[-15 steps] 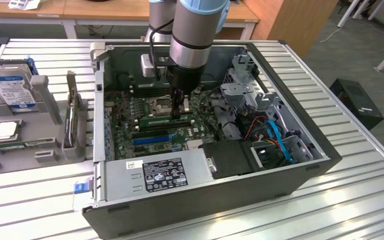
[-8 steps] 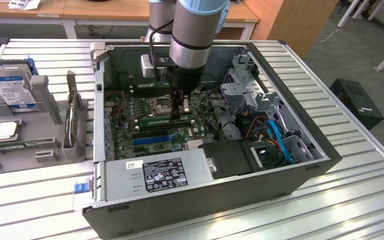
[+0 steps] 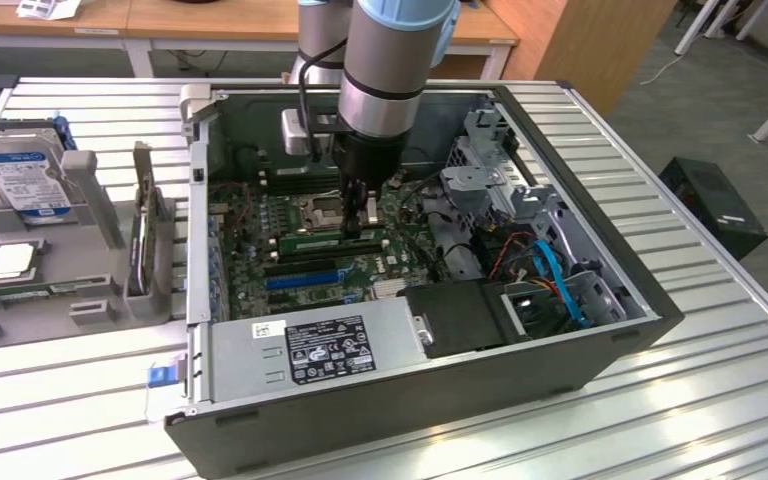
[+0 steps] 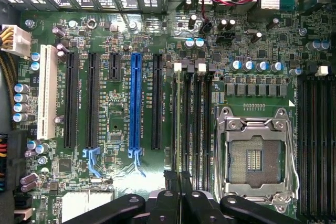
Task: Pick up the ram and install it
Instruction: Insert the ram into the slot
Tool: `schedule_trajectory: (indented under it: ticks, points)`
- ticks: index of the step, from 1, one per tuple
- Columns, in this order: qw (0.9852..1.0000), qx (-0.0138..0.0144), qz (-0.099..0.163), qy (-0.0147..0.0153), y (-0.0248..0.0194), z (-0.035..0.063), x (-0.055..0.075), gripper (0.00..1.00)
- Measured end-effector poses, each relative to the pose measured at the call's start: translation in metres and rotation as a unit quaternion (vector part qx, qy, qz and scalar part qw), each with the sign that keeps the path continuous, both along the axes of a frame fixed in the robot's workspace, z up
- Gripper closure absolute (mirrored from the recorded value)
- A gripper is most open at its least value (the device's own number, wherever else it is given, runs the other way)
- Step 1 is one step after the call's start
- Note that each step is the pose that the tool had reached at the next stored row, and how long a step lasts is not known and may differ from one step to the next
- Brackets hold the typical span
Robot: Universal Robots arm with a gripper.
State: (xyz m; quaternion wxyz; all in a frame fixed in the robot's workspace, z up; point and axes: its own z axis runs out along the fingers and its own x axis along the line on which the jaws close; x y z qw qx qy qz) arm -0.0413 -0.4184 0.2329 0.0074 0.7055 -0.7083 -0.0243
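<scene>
Exterior view: the arm (image 3: pixel 381 70) reaches straight down into the open computer case (image 3: pixel 424 425), and its bulk hides part of the motherboard (image 3: pixel 257 265). The gripper (image 3: pixel 363 222) meets the top edge of the ram (image 3: pixel 317 242), a green stick standing on edge along a slot just beside the CPU socket (image 3: pixel 320 208). How deep it sits in that slot is hard to make out. In the wrist view the fingers (image 4: pixel 170 179) are cut off by the frame edge and pinched together, with only a sliver between them. They line up with the memory slots (image 4: pixel 192 124). Seen edge-on there, the stick is too thin to tell from the slot.
</scene>
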Motion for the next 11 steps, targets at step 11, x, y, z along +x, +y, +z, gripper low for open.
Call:
schedule_trajectory:
  ticks: [11]
  points:
    - [1.0000, 0.0001, 0.000, 0.0000, 0.0000, -0.0012, 0.0000, 0.88]
